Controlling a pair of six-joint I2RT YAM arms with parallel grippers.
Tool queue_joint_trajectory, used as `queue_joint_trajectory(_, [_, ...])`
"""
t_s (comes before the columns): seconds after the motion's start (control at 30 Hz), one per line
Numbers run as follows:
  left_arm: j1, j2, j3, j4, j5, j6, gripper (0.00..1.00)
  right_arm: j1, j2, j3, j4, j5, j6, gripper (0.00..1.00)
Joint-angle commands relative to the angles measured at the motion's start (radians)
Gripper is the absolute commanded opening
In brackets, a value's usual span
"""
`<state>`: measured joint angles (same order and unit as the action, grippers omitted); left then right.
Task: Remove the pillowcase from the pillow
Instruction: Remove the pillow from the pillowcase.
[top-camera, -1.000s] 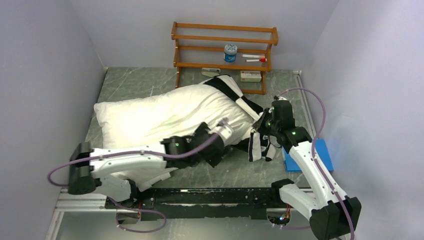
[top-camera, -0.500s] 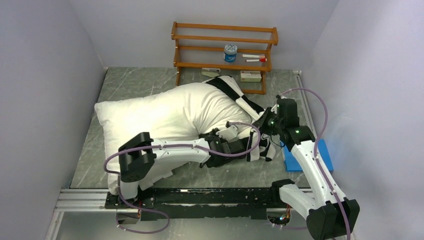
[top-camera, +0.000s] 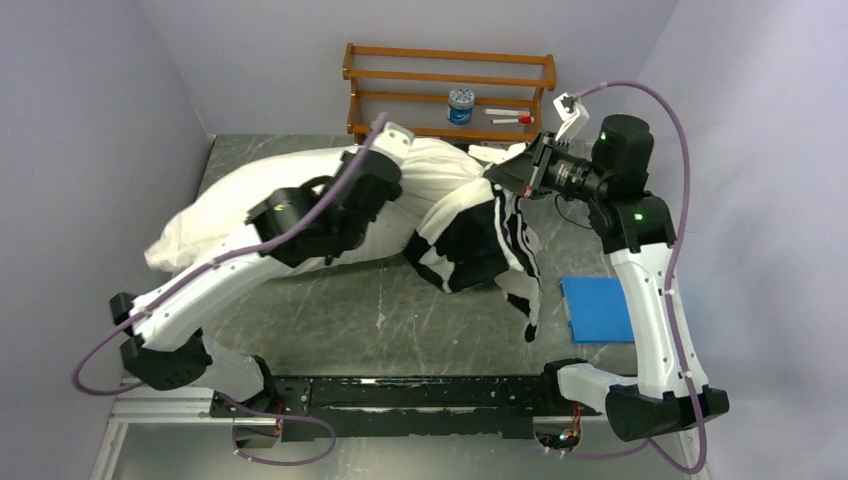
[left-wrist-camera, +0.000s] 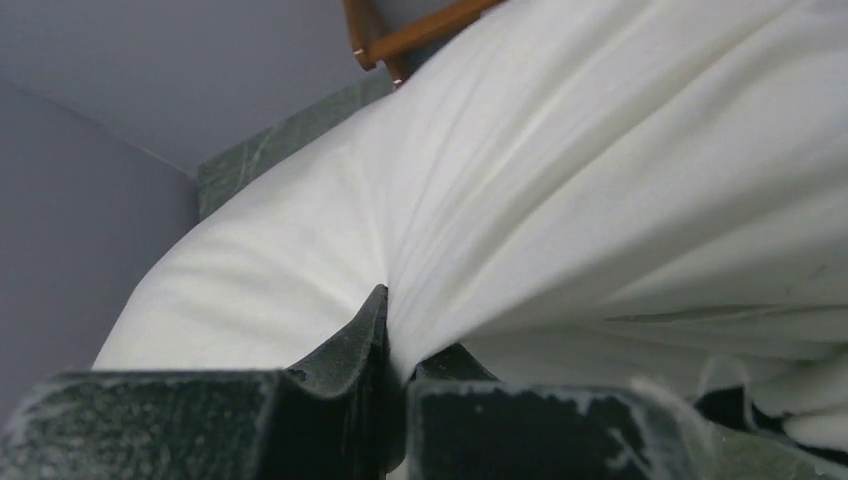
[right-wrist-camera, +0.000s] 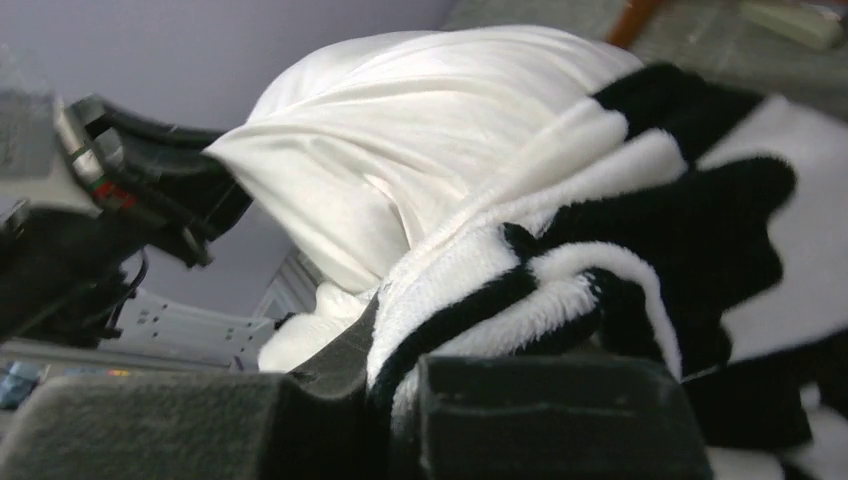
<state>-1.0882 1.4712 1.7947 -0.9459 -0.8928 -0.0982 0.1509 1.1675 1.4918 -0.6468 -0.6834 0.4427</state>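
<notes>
While in right hand (top-camera: 500, 176), pillowcase (top-camera: 470, 240) aloft.

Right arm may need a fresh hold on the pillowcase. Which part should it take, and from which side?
Probably the pillowcase by its striped edge, coming from the right. That flap trails loose below the bunch, clear of the pillow, so the jaws should pinch cover alone. The bunched checkered middle wraps the pillow's end and looks too thick to bite cleanly.

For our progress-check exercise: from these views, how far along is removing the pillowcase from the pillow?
Done: most of the pillow shows bare white. In hand: the left gripper is shut on pillow fabric, the right gripper on the pillowcase. Left: it still wraps the pillow's right end.
</notes>
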Motion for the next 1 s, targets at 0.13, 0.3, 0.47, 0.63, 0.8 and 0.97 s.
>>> queue_joint_trajectory(0.13, [0.103, -0.125, -0.035, -0.057, -0.013, 0.104, 0.05, -0.022, 0.054, -0.007, -0.193, 0.431, -0.155, 0.03])
queue_joint_trajectory(0.3, [0.139, -0.132, -0.167, -0.009, 0.032, 0.062, 0.05, -0.022, 0.057, -0.165, -0.181, 0.463, -0.182, 0.0])
queue_joint_trajectory(0.47, [0.218, -0.12, -0.184, 0.001, 0.025, 0.044, 0.05, -0.029, 0.045, -0.105, -0.268, 0.985, -0.143, 0.0])
queue_joint_trajectory(0.63, [0.239, -0.17, -0.211, 0.063, 0.197, 0.123, 0.05, -0.038, 0.003, -0.058, -0.208, 0.552, -0.199, 0.01])
queue_joint_trajectory(0.8, [0.239, -0.216, -0.246, 0.028, 0.208, 0.051, 0.05, -0.033, -0.01, -0.077, -0.171, 0.236, -0.19, 0.09])
queue_joint_trajectory(0.97, [0.239, -0.274, -0.262, -0.005, 0.193, -0.02, 0.05, 0.071, 0.029, -0.211, -0.319, 0.427, -0.175, 0.08])
